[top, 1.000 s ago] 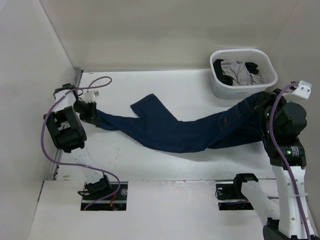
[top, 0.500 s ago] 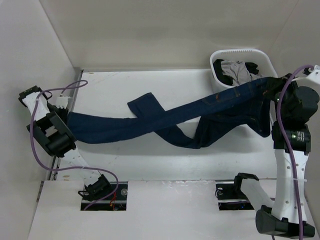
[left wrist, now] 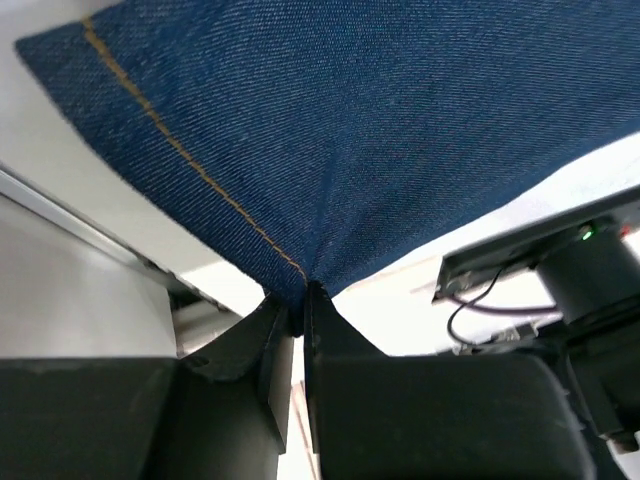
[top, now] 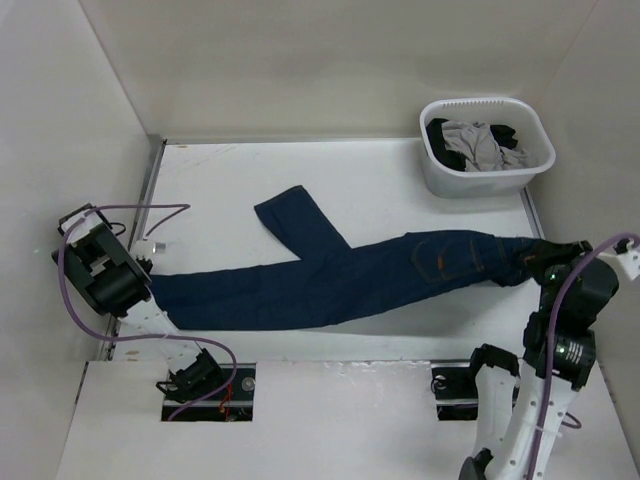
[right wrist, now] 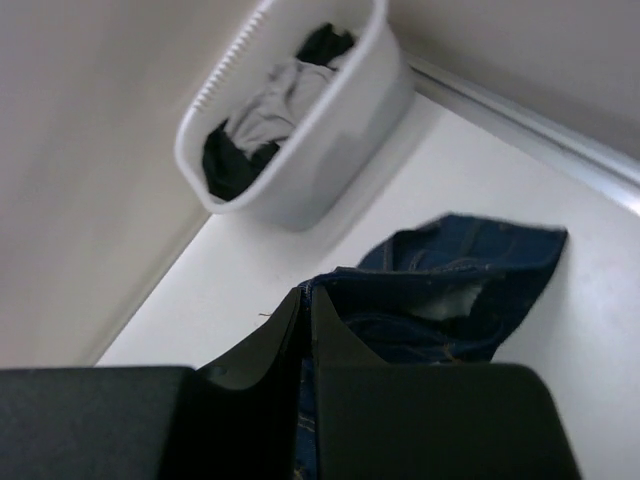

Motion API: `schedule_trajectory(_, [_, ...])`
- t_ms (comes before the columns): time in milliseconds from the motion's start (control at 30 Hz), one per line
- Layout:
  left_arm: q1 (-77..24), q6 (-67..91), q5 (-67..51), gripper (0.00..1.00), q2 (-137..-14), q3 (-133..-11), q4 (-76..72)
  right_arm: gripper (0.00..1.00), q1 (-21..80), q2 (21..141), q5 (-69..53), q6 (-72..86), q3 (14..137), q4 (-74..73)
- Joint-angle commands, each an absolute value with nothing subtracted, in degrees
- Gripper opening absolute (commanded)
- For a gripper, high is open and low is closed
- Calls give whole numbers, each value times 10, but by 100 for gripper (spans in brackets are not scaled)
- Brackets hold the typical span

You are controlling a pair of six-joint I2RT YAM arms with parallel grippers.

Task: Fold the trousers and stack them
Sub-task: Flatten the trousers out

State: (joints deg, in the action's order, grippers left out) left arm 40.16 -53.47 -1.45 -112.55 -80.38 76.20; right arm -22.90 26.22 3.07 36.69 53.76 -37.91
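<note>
The dark navy trousers [top: 340,280] lie stretched across the table from left to right, with one leg [top: 295,218] folded up toward the back. My left gripper [top: 150,285] is shut on a leg hem at the left edge; the left wrist view shows the denim [left wrist: 340,130] with tan stitching pinched between the fingers. My right gripper [top: 540,262] is shut on the waist end at the right; the right wrist view shows the waistband [right wrist: 460,290] bunched at the fingertips.
A white laundry basket [top: 445,180] with grey and dark clothes stands at the back right, also in the right wrist view [right wrist: 330,160]. White walls enclose the table on the left, back and right. The arm bases sit at the near edge.
Both grippers have come down and toward the near edge with the trousers. The cloth, lifted and stretched half a second ago, now lies mostly on the table, with the waist end still held up.
</note>
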Motion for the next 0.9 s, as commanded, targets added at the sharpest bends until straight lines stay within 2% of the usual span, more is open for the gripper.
schedule_trajectory(0, [411,-562,33,3,-1084,-788,760,1,-244,221,82,475,522,-455])
schedule_trajectory(67, [410,-561,38,6,-1088,-781,755,1,-247,202,99,498,518,-484])
schedule_trajectory(167, [407,-551,32,25,-1086,-786,748,1,-249,186,119,514,517,-519])
schedule_trajectory(300, [389,-537,-18,38,-1051,-834,758,2,-249,170,113,532,493,-550])
schedule_trajectory(500, [288,-477,-107,41,-1011,-934,780,2,-250,164,88,554,446,-546])
schedule_trajectory(600, [188,-416,-195,46,-1017,-985,738,2,-247,168,84,544,428,-531])
schedule_trajectory(700, [89,-310,-257,48,-1070,-1038,637,2,-240,173,80,538,422,-519])
schedule_trajectory(867, [-10,-177,-243,52,-1205,-1137,492,2,-223,185,53,505,423,-468])
